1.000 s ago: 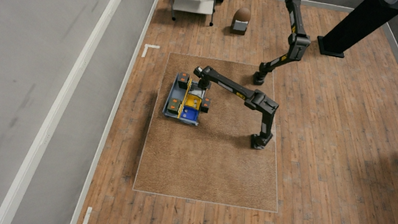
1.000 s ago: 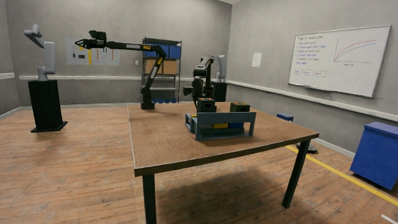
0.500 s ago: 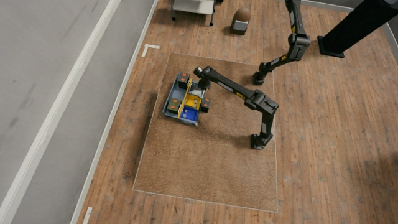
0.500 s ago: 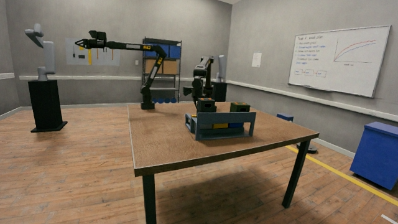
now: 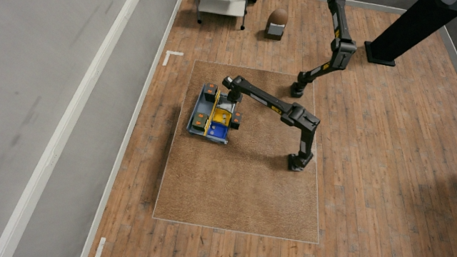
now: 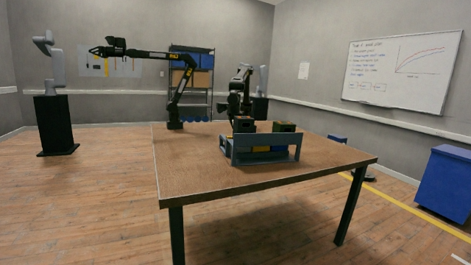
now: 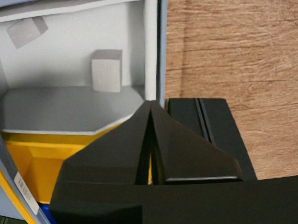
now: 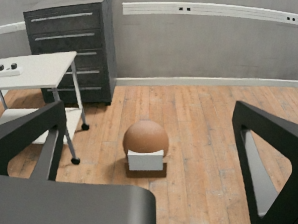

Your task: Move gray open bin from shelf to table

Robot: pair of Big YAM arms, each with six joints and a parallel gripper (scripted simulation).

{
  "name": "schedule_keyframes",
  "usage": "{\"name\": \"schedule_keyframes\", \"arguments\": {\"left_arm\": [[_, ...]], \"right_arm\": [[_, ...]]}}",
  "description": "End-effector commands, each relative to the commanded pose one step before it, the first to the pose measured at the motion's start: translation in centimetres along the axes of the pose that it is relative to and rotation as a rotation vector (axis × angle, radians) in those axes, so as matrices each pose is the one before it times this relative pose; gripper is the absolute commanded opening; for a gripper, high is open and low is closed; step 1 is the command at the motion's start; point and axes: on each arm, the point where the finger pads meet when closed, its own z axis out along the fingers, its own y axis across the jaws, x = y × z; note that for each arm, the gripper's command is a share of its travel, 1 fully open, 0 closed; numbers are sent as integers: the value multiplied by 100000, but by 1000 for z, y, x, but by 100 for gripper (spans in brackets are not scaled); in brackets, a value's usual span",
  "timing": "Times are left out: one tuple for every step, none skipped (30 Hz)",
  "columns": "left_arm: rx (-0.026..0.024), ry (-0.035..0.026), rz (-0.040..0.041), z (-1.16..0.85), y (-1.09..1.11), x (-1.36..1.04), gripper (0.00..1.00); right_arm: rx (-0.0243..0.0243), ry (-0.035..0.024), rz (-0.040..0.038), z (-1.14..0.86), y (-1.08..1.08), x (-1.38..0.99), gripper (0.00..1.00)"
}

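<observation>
1. Top view: here's the state of play — the gray bin (image 5: 226,106) (image 7: 30,110) sits in the shelf (image 5: 203,107) (image 6: 266,138) (image 7: 162,50), beside the yellow bin (image 5: 222,116) (image 6: 260,149) (image 7: 35,170) and the blue bin (image 5: 218,131) (image 6: 280,148). The left tool (image 5: 234,97) (image 7: 150,110) is right over the front of it. The lift-out and the set-down on the surface (image 5: 232,189) (image 6: 191,165) (image 7: 230,50) are both to come.

2. Exterior view: the shelf stands upright, yellow and blue showing through its back; I can't make out the gray bin from here. The right tool (image 6: 90,51) (image 8: 149,109) hangs high, well away from the work.

3. Left wrist view: fingers fully together, nothing between them! They point at the gray bin's front edge; contact I can't tell. Two gray blocks (image 7: 106,75) (image 7: 27,32) lie inside, so the parts look safe. No grip, then — I'd say it must open and line up on a wall before pulling.

4. Right wrist view: fingers spread wide, empty, facing the room. No part in the job at this moment.
</observation>
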Motion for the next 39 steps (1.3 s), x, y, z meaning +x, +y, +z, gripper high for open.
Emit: {"name": "schedule_keyframes", "arguments": {"left_arm": [[-856, -667, -85, -737, 588, -168, 90], [-6, -4, -3, -6, -2, 3, 90], [-6, -4, -3, -6, -2, 3, 90], [-6, -4, -3, -6, -2, 3, 90], [-6, -4, -3, -6, -2, 3, 90], [-6, -4, -3, -6, -2, 3, 90], [-6, -4, -3, -6, -2, 3, 90], [-6, -4, -3, -6, -2, 3, 90], [-6, -4, -3, -6, -2, 3, 90], [-6, -4, -3, -6, -2, 3, 90], [-6, -4, -3, -6, -2, 3, 90], [-6, -4, -3, -6, -2, 3, 90], [0, 0, 0, 0, 0, 0, 90], [0, 0, 0, 0, 0, 0, 90], [-6, -4, -3, -6, -2, 3, 90], [-6, -4, -3, -6, -2, 3, 90], [-6, -4, -3, -6, -2, 3, 90], [-6, -4, -3, -6, -2, 3, 90], [-6, -4, -3, -6, -2, 3, 90], [-7, -4, -3, -6, -2, 3, 90], [-6, -4, -3, -6, -2, 3, 90], [-6, -4, -3, -6, -2, 3, 90], [-6, -4, -3, -6, -2, 3, 90], [-6, -4, -3, -6, -2, 3, 90], [-6, -4, -3, -6, -2, 3, 90], [-6, -4, -3, -6, -2, 3, 90], [-6, -4, -3, -6, -2, 3, 90], [-6, -4, -3, -6, -2, 3, 90], [-6, -4, -3, -6, -2, 3, 90], [0, 0, 0, 0, 0, 0, 90], [0, 0, 0, 0, 0, 0, 90], [-6, -4, -3, -6, -2, 3, 90], [-6, -4, -3, -6, -2, 3, 90], [-6, -4, -3, -6, -2, 3, 90], [-3, -2, -3, -3, -2, 3, 90], [20, 10, 0, 20, -5, 3, 90], [54, 28, 0, 53, -14, 7, 90], [101, 52, 0, 100, -26, 14, 90], [160, 83, 0, 158, -41, 22, 90]], "right_arm": [[554, -2002, -1711, -398, -437, -280, 100], [0, 0, 0, 0, 0, 0, 100], [0, 0, 0, 0, 0, 0, 100], [0, 0, 0, 0, 0, 0, 100], [0, 0, 0, 0, 0, 0, 100], [0, 0, 0, 0, 0, 0, 100], [0, 0, 0, 0, 0, 0, 100], [0, 0, 0, 0, 0, 0, 100], [0, 0, 0, 0, 0, 0, 100], [0, 0, 0, 0, 0, 0, 100], [0, 0, 0, 0, 0, 0, 100], [0, 0, 0, 0, 0, 0, 100], [0, 0, 0, 0, 0, 0, 100], [0, 0, 0, 0, 0, 0, 100], [0, 0, 0, 0, 0, 0, 100], [0, 0, 0, 0, 0, 0, 100], [0, 0, 0, 0, 0, 0, 100], [0, 0, 0, 0, 0, 0, 100], [0, 0, 0, 0, 0, 0, 100], [0, 0, 0, 0, 0, 0, 100], [0, 0, 0, 0, 0, 0, 100], [0, 0, 0, 0, 0, 0, 100], [0, 0, 0, 0, 0, 0, 100], [0, 0, 0, 0, 0, 0, 100], [0, 0, 0, 0, 0, 0, 100], [0, 0, 0, 0, 0, 0, 100], [0, 0, 0, 0, 0, 0, 100], [0, 0, 0, 0, 0, 0, 100], [0, 0, 0, 0, 0, 0, 100], [0, 0, 0, 0, 0, 0, 100], [0, 0, 0, 0, 0, 0, 100], [0, 0, 0, 0, 0, 0, 100], [0, 0, 0, 0, 0, 0, 100], [0, 0, 0, 0, 0, 0, 100], [0, 0, 0, 0, 0, 0, 100], [0, 0, 0, 0, 0, 0, 100], [0, 0, 0, 0, 0, 0, 100], [0, 0, 0, 0, 0, 0, 100], [0, 0, 0, 0, 0, 0, 100]]}}
